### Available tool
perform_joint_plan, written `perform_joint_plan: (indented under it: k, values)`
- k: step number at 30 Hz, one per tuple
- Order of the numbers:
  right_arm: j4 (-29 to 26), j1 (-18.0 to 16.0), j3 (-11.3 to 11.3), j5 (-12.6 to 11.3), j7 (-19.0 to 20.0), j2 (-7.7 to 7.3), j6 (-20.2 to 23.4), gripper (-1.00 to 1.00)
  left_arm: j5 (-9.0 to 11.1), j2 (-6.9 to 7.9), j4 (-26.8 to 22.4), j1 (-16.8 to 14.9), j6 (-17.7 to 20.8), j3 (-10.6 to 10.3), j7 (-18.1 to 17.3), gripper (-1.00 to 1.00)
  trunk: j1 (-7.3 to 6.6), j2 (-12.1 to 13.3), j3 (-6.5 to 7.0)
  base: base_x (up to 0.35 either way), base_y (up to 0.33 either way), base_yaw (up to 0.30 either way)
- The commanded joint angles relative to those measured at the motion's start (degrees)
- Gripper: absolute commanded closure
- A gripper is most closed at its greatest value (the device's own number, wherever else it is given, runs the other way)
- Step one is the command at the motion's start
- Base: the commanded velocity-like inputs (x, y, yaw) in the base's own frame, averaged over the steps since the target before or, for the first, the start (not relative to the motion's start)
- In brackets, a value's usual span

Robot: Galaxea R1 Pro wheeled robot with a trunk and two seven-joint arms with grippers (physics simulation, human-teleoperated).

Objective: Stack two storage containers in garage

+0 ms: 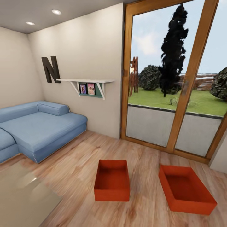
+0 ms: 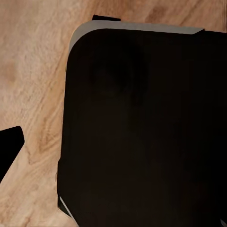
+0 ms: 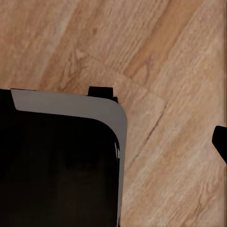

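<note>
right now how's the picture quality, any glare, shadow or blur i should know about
Head view: evenly lit and soft, with pale glare on the glass table; both storage containers read clearly on the wood floor. Left and right wrist views: a dark, featureless robot part blocks much of each, with sharp wood grain beside it.

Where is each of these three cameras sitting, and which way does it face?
Head view: on the robot's head, facing forward and down across the living room at two storage containers, one nearer the blue sofa, the other by the glass doors; none of the robot's body is seen here.
Left wrist view: near the left gripper, aimed down at a dark rounded panel, apparently the robot's own.
Right wrist view: near the right gripper, aimed down at a similar panel.
Shared: the wood-plank floor.
</note>
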Motion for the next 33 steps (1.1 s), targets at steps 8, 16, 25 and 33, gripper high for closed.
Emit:
perform_joint_plan:
  k: [8,16,25,33]
  values:
    - [-0.09,-0.02,0.36,-0.57,0.13,-0.03,-0.12,-1.00,0.48,-0.02,0.00,-0.02,-0.15,0.08,0.08,-1.00,0.03,-0.03,-0.06,0.317,-0.111,0.001]
    - [-0.09,-0.02,0.41,-0.37,0.13,-0.02,-0.11,-1.00,0.48,-0.03,0.01,-0.02,-0.15,0.07,0.08,-1.00,0.03,-0.03,-0.06,0.317,-0.111,0.000]
    - [-0.09,-0.02,0.39,-0.39,0.13,-0.02,-0.10,-1.00,0.48,-0.04,0.00,-0.02,-0.15,0.06,0.08,-1.00,0.03,-0.03,-0.06,0.317,-0.110,0.000]
    - [-0.09,-0.02,0.36,-0.43,0.13,-0.05,-0.11,-1.00,0.48,0.04,-0.02,-0.02,-0.23,0.10,0.08,-1.00,0.03,-0.03,-0.06,0.302,-0.079,0.000]
